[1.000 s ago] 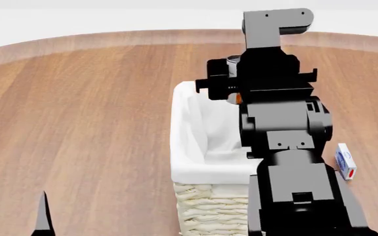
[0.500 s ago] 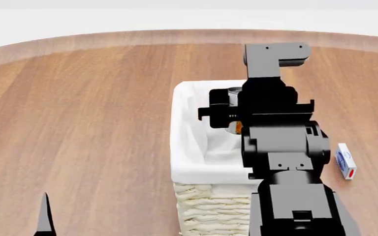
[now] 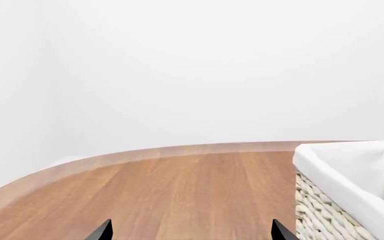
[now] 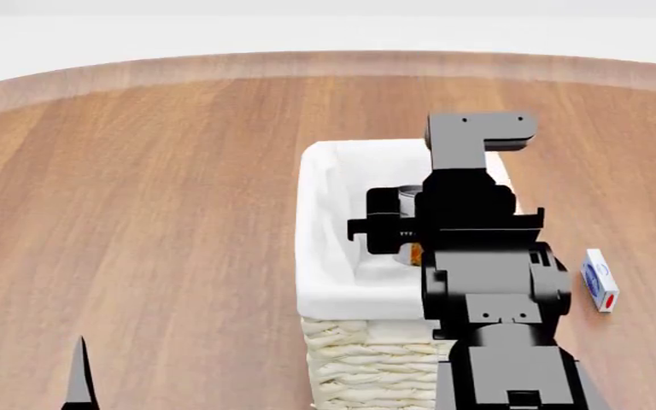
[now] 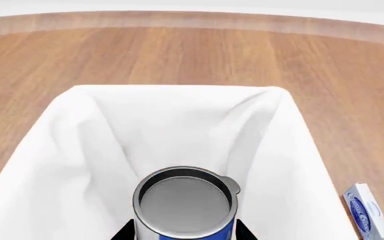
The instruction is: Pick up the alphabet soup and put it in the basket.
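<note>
Soup (image 5: 185, 210) sits upright in the right hand (image 5: 184, 231), held above the white-lined inside of the basket (image 5: 292, 150). The right wrist view looks down on the can's grey-white top and raised rim, with a strip of blue label below it, and a dark finger (image 5: 124, 231) shows on each side of the can, pressed against it, so this hand is closed around the soup. In the head view the right arm reaches over the basket (image 4: 328, 256) from the near side, and only a bit of the can's top and a spot of orange (image 4: 412, 253) peek out beside the black hand (image 4: 402, 231). The basket stands on the wooden counter (image 4: 168, 213), its woven cream wall visible under the folded liner. A small blue, white and red box (image 4: 600, 279) lies on the counter just right of the basket, not touching it. The left hand (image 3: 190, 232) hangs low over bare counter, well to the left of the basket (image 3: 339, 200); only its two dark fingertips show, set wide apart with nothing between them.
</note>
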Controlling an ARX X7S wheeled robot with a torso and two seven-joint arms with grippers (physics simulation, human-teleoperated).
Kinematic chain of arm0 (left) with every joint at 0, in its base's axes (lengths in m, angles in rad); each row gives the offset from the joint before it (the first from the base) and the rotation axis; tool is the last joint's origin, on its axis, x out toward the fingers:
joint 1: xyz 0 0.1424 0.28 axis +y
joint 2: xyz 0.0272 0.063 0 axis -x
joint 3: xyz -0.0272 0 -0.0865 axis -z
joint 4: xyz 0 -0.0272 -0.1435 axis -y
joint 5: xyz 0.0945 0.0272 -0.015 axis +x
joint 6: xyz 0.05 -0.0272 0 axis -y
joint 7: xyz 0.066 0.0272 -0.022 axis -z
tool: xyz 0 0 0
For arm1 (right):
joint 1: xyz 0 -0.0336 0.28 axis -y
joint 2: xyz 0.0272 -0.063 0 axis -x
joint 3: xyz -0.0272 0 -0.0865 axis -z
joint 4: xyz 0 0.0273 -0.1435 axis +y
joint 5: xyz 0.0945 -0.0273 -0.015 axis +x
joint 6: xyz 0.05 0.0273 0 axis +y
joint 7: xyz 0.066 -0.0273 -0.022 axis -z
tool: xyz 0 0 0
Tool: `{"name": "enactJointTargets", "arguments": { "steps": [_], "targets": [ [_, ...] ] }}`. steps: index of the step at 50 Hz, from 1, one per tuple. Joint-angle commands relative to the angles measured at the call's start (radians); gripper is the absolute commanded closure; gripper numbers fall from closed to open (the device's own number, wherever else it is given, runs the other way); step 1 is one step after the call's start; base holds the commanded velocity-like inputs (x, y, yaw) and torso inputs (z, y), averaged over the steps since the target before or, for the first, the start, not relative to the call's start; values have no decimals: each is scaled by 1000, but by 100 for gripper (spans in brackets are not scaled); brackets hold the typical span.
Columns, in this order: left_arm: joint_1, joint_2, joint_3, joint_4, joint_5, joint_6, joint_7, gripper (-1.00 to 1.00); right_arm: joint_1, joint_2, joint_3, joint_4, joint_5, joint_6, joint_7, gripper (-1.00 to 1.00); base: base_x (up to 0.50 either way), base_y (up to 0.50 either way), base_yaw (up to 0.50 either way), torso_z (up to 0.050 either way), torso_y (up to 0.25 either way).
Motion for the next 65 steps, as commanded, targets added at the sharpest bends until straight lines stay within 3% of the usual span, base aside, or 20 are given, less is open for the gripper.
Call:
{"name": "enactJointTargets", "arguments": {
  "steps": [1, 12, 13, 36, 39, 41, 43, 65],
  "targets": [
    [1, -2, 1, -3, -2, 4, -3, -100, -10, -1, 1, 0, -19, -10, -18, 100, 0, 0, 0, 0, 0],
    [1, -5, 2, 0, -7, 4, -5, -100, -13, 0, 10, 0, -18, -9, -10, 100, 0, 0, 0, 1, 1],
    [1, -5, 2, 0, -6, 4, -6, -100, -12, -1, 10, 0, -18, -8, -12, -100, 0, 0, 0, 0, 0],
    [-3, -7, 8, -5, -11, 5, -10, -100, -13, 0, 16, 0, -19, -44, -23, -100, 0, 0, 0, 0, 0],
    [-3, -8, 9, -5, -11, 5, -11, -100, -12, 1, 33, 0, -13, -151, -5, -100, 0, 0, 0, 0, 0],
    [-4, -8, 7, -8, -14, 7, -10, -100, -3, 1, 68, 0, -3, -420, 48, -100, 0, 0, 0, 0, 0],
    [-5, -7, 9, -11, -14, 8, -10, -100, 8, -4, 72, 0, -11, -470, 33, -100, 0, 0, 0, 0, 0],
    [-7, -14, 12, -1, -22, 0, -15, -100, 122, -20, 15, 0, -6, -592, 45, -100, 0, 0, 0, 0, 0]
  ]
}}
